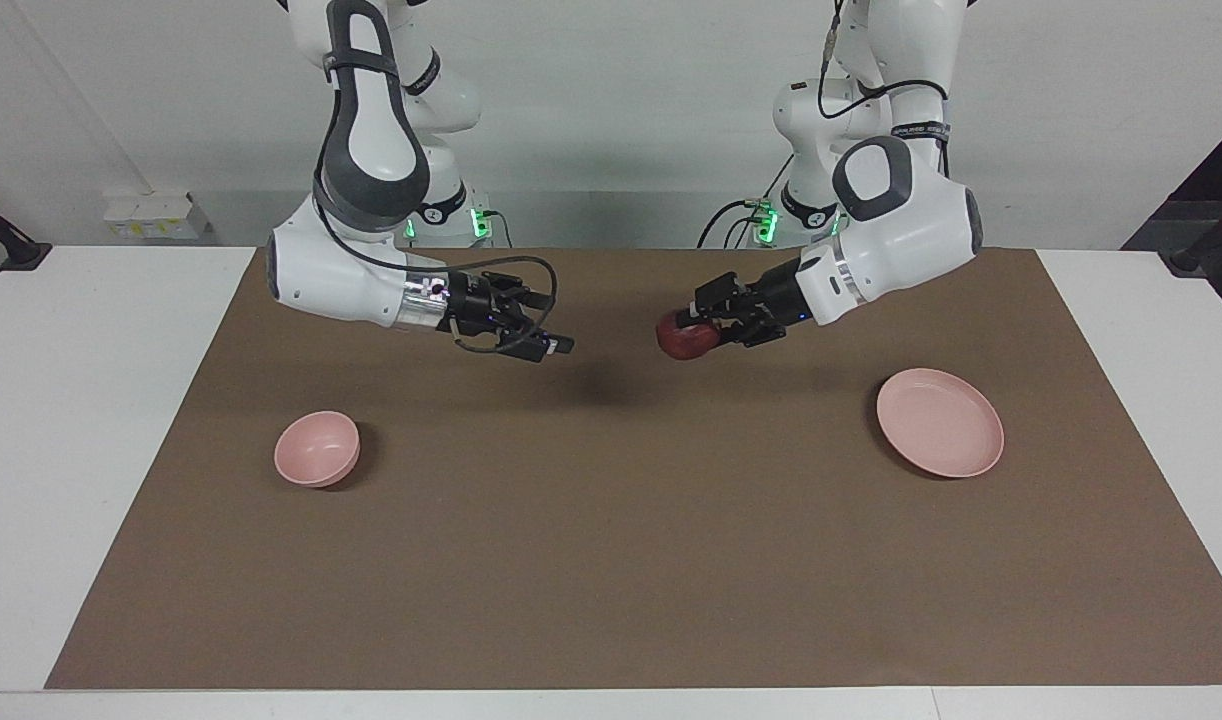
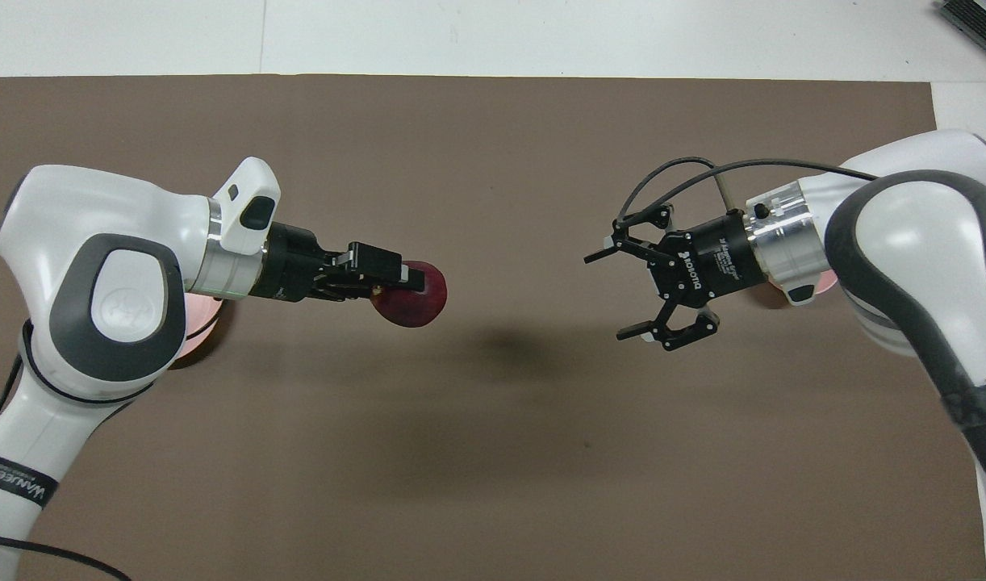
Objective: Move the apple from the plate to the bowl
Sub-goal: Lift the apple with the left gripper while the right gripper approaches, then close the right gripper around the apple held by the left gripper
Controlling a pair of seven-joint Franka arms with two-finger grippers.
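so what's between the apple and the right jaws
Nothing: only bare brown mat and a shadow under the gap between the apple, held by the left gripper, and the open right gripper. Both views show it.

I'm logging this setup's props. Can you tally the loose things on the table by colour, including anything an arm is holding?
Pale pink: 2, the plate and the bowl.
Dark red: 1, the apple, held up over the mat in the left gripper.
Total: 3.
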